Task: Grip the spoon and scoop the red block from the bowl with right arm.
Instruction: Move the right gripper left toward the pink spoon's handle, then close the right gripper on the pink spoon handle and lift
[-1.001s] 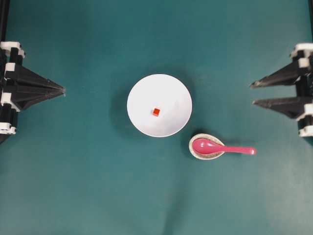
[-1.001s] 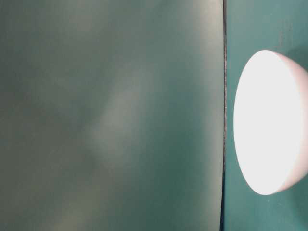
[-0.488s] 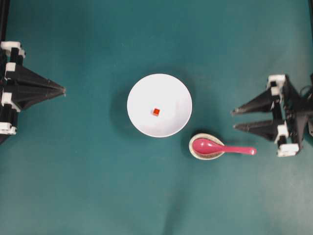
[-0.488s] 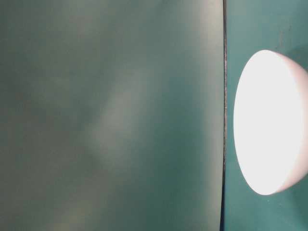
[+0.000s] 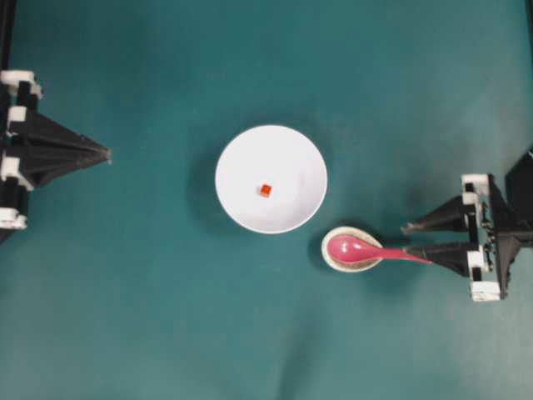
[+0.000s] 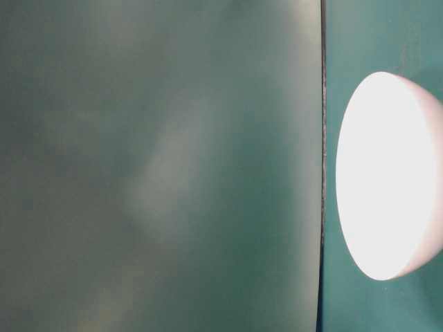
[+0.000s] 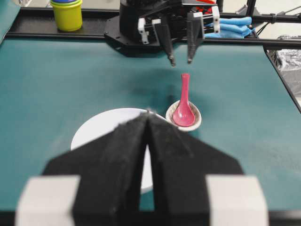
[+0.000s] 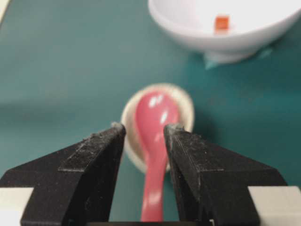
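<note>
Because the glossy pink plastic soup spoon [image 5: 366, 249] rests scoop-up in a small speckled oval dish [image 5: 333, 258] at the large white bowl's [image 5: 241, 196] five o'clock, the right arm's black pincer [image 5: 410, 237] hangs spread, straddling its raised handle.

Spoon [image 8: 154, 141] glossy pink plastic; bowl [image 5: 271, 179] smooth glossy white; table cover [image 5: 150, 317] matt teal.

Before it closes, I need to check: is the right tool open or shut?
Open. In the right wrist view the right tool shows a clear gap between its fingers, with the spoon handle between them.
</note>
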### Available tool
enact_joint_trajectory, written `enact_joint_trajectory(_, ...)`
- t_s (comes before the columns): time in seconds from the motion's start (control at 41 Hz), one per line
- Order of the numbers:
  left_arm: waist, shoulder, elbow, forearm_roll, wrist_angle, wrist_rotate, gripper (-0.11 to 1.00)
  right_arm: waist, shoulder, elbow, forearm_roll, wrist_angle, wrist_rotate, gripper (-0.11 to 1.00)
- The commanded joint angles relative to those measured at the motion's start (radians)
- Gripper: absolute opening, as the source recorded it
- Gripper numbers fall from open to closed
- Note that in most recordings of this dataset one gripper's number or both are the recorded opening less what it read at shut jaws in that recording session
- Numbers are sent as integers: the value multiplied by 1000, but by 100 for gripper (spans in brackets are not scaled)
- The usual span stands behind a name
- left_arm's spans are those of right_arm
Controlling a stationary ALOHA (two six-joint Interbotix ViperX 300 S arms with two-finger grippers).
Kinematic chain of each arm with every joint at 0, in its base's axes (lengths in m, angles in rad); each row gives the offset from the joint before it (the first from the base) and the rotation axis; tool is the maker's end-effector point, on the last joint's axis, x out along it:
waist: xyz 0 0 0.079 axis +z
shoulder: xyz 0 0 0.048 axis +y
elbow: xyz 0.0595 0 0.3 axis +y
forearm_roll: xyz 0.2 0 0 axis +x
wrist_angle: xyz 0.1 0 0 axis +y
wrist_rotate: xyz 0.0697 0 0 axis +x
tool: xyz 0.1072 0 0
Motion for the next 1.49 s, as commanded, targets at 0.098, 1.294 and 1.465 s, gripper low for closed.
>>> enact_joint_trajectory(0.098,-3,3,-25,3,3,0,0,61,55,-18,49,-11,2,47)
enact_joint_trajectory(1.294,-5,0,-25,3,21,0,0,71,305,-66,49,-46,81,37)
enact_joint_trajectory(1.465,-3,2,-25,3,21,0,0,71,302,-71,49,-46,78,22)
